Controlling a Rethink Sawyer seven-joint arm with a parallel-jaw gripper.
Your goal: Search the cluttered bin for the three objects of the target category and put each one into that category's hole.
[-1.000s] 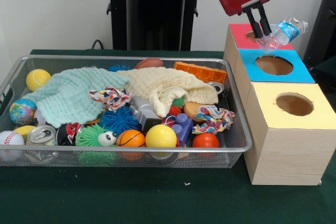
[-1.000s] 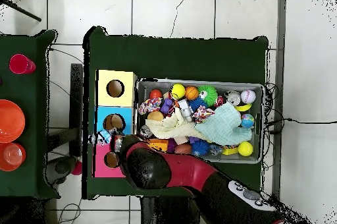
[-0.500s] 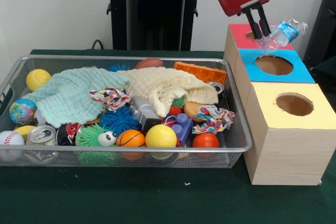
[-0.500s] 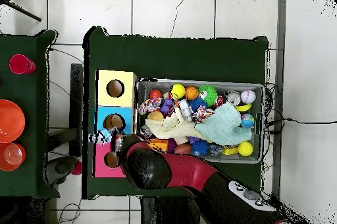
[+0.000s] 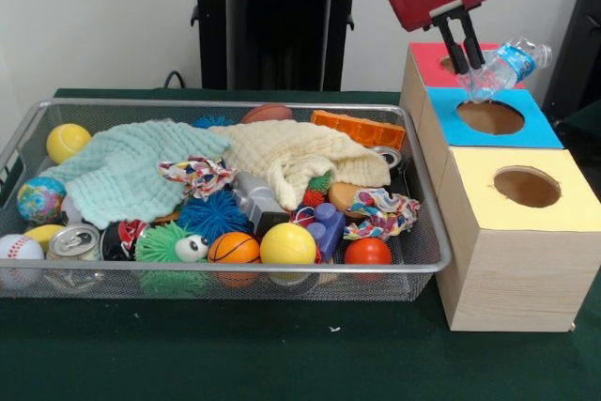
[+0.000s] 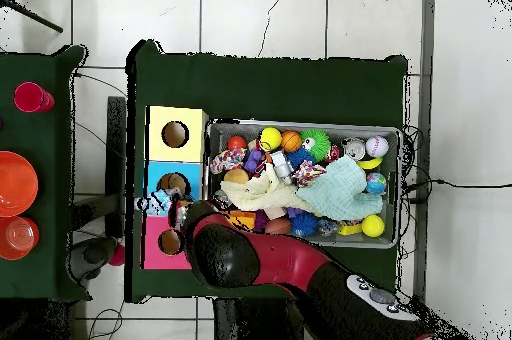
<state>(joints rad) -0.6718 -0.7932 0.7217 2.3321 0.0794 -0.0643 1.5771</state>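
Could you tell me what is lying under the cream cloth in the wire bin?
From under the cream cloth a red and green spiky toy pokes out, and a grey object sits at its front edge. Whatever lies beneath its middle is covered and cannot be seen.

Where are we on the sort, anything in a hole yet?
Cannot tell what has already been dropped; the holes show nothing. In hand: the gripper holds a crushed clear plastic bottle over the red-topped box. Left: releasing it; a silver can sits in the wire mesh bin.

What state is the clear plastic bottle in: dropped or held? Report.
Held: the tool is shut on the clear plastic bottle, tilted in the air above the boxes.
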